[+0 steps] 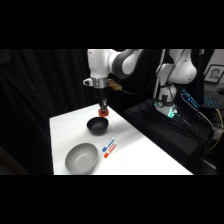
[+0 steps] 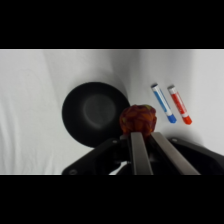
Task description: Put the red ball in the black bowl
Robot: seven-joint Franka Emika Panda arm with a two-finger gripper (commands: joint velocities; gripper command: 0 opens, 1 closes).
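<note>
Wrist view is showing the gripper (image 2: 140, 131) pinching the red ball (image 2: 137, 119) between its two fingers (image 2: 138, 150); the ball is sitting right at the fingertips, clear of the table. The black bowl (image 2: 92, 114) is lying below, and the ball is overlapping its rim on the side nearest the markers, not over the bowl's middle. A blue marker (image 2: 163, 103) and a red marker (image 2: 179, 104) are lying side by side on the white table (image 2: 30, 100), just beside the bowl, not touching it.

Side view is showing the same thing: the gripper (image 1: 102, 111) is hanging straight down from the arm, with the red ball (image 1: 102, 113) at its tip, just above the far rim of the black bowl (image 1: 97, 125). Ball is looking slightly off centre toward the back edge of the bowl. The grey bowl (image 1: 82, 158) is sitting nearer the front of the table (image 1: 145, 155), with the blue marker (image 1: 108, 145) and red marker (image 1: 110, 150) between it and the black one, off to the side.
</note>
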